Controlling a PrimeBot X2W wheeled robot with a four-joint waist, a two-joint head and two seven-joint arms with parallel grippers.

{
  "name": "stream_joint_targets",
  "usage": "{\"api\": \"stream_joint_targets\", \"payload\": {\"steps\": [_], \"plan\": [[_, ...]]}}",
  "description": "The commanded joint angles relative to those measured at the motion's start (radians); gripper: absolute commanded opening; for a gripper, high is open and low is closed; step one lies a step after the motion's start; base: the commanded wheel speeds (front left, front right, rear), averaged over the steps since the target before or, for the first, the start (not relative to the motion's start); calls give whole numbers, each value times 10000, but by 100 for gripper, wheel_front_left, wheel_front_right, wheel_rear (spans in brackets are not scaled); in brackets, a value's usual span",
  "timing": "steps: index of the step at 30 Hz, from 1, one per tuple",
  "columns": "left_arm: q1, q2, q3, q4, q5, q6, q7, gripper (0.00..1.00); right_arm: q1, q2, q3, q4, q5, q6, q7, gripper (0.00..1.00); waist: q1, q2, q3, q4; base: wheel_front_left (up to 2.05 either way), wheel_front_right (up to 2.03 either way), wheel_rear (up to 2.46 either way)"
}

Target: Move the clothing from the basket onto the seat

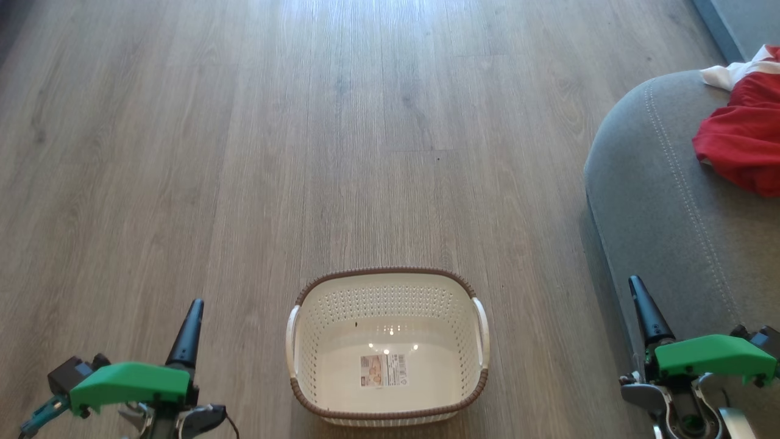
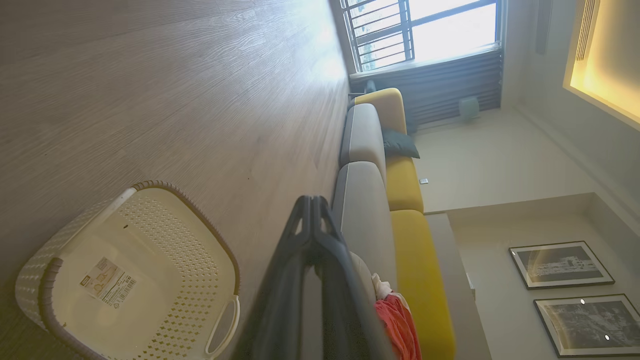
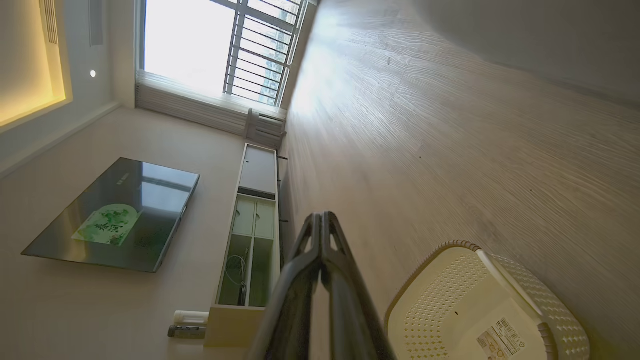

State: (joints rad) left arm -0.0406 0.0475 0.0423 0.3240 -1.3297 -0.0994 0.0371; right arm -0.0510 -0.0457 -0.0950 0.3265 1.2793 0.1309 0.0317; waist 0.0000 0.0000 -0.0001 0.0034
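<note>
The cream perforated basket [image 1: 388, 347] stands on the wood floor at bottom centre, nothing in it but its label sticker [image 1: 383, 370]; it also appears as the basket [image 2: 130, 280] and the basket [image 3: 480, 305] in the wrist views. Red clothing with white panels [image 1: 743, 131] lies on the grey seat [image 1: 664, 201] at the right edge. The same red clothing [image 2: 397, 322] shows on the seat [image 2: 365, 220] in the left wrist view. My left gripper [image 1: 194, 308] is shut and holds nothing, left of the basket. Shut and likewise bare, my right gripper [image 1: 637, 283] hangs beside the seat's rounded edge.
Wood floor [image 1: 304, 122] stretches ahead of the basket. A yellow sofa back [image 2: 410, 200] with a dark cushion [image 2: 400, 144] runs behind the seat. A wall screen [image 3: 112, 215] and a low cabinet [image 3: 250, 235] line the far wall, beside a window [image 3: 210, 45].
</note>
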Motion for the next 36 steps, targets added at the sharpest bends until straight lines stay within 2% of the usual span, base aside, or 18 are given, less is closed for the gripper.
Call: {"api": "stream_joint_targets", "payload": {"steps": [1, 25, 36], "plan": [[-544, 39, 374, -407, -313, -95, 91, 0, -535, -38, 99, -432, 378, -1, 128, 0, 0, 0, 2, -2, 0, 0, 0], [-674, 28, 713, -778, -2743, -309, 752, 0, -569, -45, -184, -810, 3242, -2, 804, 0, 0, 0, 31, -33, 0, 0, 0], [-676, 28, 718, -785, -2787, -313, 763, 0, -570, -45, -189, -817, 3293, -2, 816, 0, 0, 0, 32, -34, 0, 0, 0]]}}
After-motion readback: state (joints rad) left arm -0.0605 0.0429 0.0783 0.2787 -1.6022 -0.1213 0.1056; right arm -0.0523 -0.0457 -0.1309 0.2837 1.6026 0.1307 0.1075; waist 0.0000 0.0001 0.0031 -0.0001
